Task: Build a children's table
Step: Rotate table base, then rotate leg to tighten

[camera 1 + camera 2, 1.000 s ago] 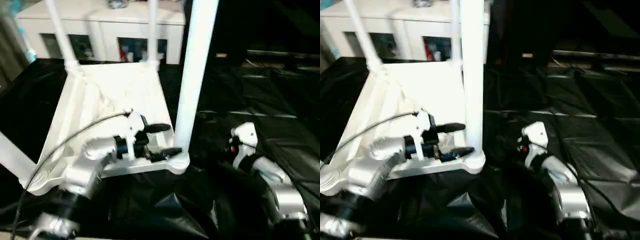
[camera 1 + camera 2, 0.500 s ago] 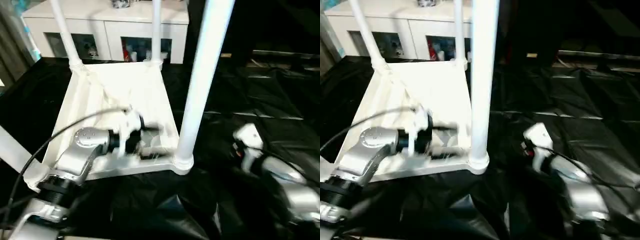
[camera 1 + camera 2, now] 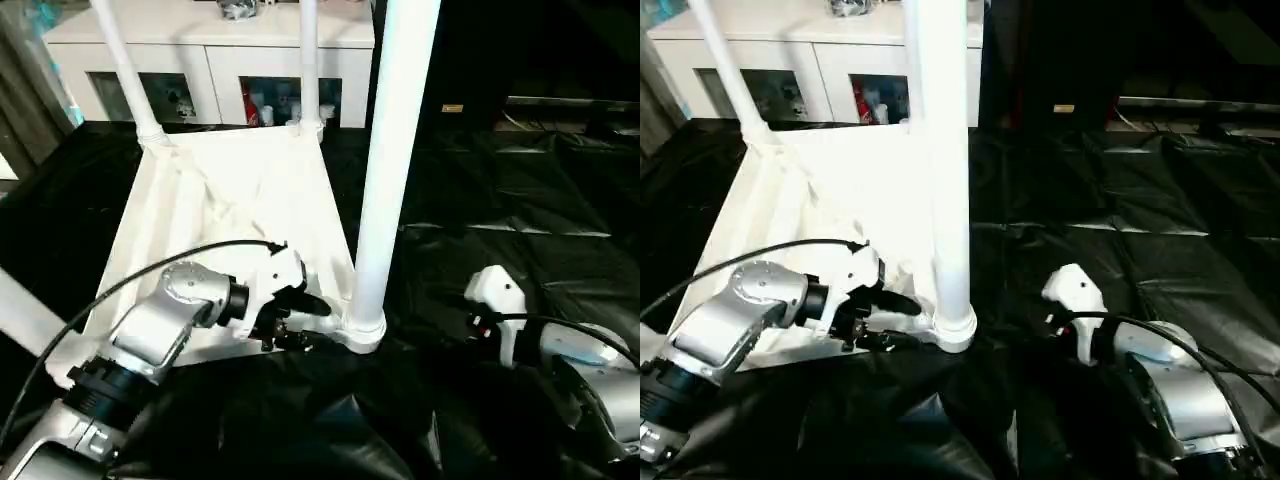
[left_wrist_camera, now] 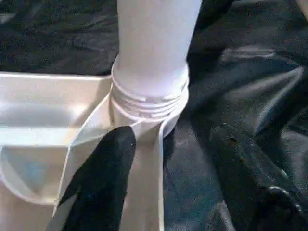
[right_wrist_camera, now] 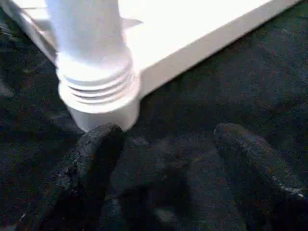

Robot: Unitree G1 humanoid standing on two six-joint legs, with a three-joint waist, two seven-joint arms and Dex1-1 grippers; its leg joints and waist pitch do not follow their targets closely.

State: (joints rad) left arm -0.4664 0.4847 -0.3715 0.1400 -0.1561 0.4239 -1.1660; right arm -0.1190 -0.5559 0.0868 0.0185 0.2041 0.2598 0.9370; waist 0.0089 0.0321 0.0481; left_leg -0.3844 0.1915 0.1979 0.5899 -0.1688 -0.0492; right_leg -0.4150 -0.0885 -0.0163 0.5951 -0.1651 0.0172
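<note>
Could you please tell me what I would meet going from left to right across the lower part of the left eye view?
Left silver forearm → left hand → nearest leg's socket at the tabletop's corner → black sheeting → right hand's white housing → right silver forearm.

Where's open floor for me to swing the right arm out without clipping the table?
Free: the black sheet to the right of the near leg, beyond the right pincer. Also the sheet in front of the tabletop's near edge. Crowded: the near corner socket, where the left pincer sits on one side and the right close on the other.
</note>
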